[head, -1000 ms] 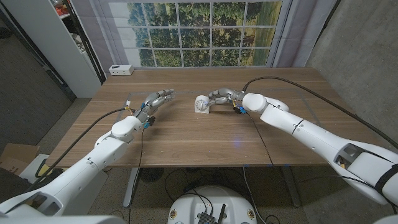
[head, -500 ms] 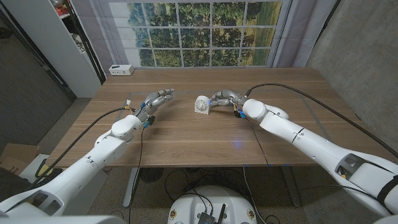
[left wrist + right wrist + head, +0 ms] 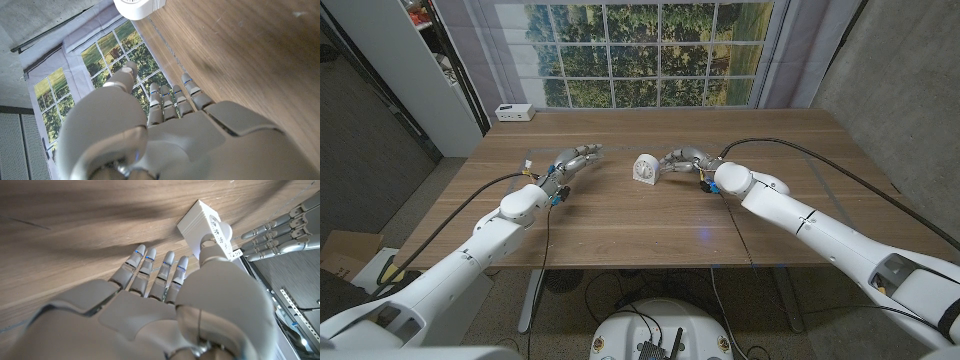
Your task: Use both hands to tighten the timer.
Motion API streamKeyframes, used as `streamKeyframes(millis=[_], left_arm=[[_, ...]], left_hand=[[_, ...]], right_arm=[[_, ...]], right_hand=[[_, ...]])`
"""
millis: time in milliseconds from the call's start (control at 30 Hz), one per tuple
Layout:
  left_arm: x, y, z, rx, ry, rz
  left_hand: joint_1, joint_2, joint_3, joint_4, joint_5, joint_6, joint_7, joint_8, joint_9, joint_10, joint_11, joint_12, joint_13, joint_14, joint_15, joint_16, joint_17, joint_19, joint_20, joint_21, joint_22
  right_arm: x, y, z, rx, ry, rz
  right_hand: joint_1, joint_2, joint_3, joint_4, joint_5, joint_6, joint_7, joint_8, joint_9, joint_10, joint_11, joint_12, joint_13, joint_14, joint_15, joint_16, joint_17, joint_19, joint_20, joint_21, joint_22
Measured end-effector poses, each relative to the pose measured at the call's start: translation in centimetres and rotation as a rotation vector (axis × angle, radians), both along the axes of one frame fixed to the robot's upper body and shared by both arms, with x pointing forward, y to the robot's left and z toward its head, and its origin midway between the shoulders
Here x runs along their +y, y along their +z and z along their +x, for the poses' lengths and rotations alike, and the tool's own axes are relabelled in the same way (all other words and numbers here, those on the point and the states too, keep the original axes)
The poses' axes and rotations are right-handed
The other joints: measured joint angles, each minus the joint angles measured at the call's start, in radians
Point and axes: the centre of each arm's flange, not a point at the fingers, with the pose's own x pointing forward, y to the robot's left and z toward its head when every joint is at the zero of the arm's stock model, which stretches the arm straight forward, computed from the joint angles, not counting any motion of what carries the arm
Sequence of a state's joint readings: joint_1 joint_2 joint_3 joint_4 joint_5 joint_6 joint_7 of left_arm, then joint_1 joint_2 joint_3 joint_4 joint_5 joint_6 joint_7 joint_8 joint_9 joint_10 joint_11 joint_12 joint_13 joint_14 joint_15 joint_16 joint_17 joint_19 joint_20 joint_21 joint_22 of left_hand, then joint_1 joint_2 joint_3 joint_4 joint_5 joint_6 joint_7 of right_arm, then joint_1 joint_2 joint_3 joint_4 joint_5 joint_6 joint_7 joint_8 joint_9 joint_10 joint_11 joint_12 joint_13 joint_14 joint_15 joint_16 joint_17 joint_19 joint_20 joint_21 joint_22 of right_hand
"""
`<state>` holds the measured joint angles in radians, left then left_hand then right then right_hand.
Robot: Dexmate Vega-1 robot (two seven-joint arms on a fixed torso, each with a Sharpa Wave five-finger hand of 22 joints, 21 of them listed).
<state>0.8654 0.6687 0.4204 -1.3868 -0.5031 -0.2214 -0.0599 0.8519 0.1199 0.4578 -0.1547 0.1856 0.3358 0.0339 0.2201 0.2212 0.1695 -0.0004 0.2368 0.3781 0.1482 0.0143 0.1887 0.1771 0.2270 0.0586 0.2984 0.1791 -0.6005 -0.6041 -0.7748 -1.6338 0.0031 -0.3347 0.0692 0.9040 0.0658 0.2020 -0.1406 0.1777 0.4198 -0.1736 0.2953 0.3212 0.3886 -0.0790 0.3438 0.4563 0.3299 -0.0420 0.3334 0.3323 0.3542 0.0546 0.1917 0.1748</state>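
Observation:
The white timer (image 3: 645, 168) stands near the middle of the wooden table (image 3: 650, 225), its round dial facing the near edge. My right hand (image 3: 684, 158) is just to its right, fingers stretched toward it and apart, holding nothing; whether the fingertips touch it I cannot tell. In the right wrist view the timer (image 3: 202, 220) sits just past my fingers (image 3: 150, 267), with the thumb in front of it. My left hand (image 3: 574, 159) is open a short way left of the timer, fingers straight. The left wrist view shows the timer (image 3: 138, 7) beyond my left hand (image 3: 165, 135).
A small white box (image 3: 514, 112) lies at the table's far left corner. A window backdrop (image 3: 640, 50) stands behind the far edge. Black cables (image 3: 800, 150) run along both arms over the tabletop.
My right forearm has swung slightly to the right and the hand has eased back a little from the timer, which now stands with its dial more toward me. The left hand has stayed put.

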Motion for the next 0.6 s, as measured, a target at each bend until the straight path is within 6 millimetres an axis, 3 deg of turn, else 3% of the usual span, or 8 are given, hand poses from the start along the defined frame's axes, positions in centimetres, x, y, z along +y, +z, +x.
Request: streamKeyframes(millis=[100, 233, 600], left_arm=[[0.0, 0.0, 0.0, 0.000, -0.001, 0.001], [-0.2, 0.0, 0.0, 0.000, -0.002, 0.002], [-0.6, -0.3, -0.3, 0.000, 0.004, -0.002]], left_hand=[[0.000, 0.000, 0.000, 0.000, 0.000, 0.000, 0.000, 0.000, 0.000, 0.000, 0.000, 0.000, 0.000, 0.000, 0.000, 0.000, 0.000, 0.000, 0.000, 0.000, 0.000], [0.000, 0.000, -0.004, -0.004, 0.000, 0.000, 0.000, 0.000, 0.000, 0.000, 0.000, 0.000, 0.000, 0.000, 0.000, 0.000, 0.000, 0.000, 0.000, 0.000, 0.000], [0.000, 0.000, -0.008, 0.000, 0.000, 0.000, 0.000, 0.000, 0.000, 0.000, 0.000, 0.004, 0.000, 0.000, 0.000, 0.000, 0.000, 0.000, 0.000, -0.008, 0.000]], right_arm=[[0.0, 0.5, -0.1, 0.019, 0.022, -0.008], [0.2, 1.1, -0.1, 0.026, 0.044, -0.021], [1.8, 2.0, 0.2, 0.040, 0.102, -0.053]], right_hand=[[-0.013, -0.019, -0.014, 0.004, 0.002, -0.049, 0.045, -0.035, -0.020, -0.053, 0.015, -0.036, -0.011, -0.043, 0.001, -0.015, -0.002, -0.015, 0.015, 0.000, 0.000], [-0.023, -0.029, -0.024, 0.006, 0.004, -0.074, 0.056, -0.055, -0.033, -0.080, 0.026, -0.056, -0.020, -0.060, 0.001, -0.016, -0.006, -0.027, 0.017, 0.000, 0.000], [-0.056, -0.049, -0.046, 0.020, 0.010, -0.059, 0.089, -0.059, -0.052, -0.055, 0.062, -0.064, -0.030, -0.062, -0.001, -0.023, -0.012, -0.032, 0.029, 0.000, 0.000]])
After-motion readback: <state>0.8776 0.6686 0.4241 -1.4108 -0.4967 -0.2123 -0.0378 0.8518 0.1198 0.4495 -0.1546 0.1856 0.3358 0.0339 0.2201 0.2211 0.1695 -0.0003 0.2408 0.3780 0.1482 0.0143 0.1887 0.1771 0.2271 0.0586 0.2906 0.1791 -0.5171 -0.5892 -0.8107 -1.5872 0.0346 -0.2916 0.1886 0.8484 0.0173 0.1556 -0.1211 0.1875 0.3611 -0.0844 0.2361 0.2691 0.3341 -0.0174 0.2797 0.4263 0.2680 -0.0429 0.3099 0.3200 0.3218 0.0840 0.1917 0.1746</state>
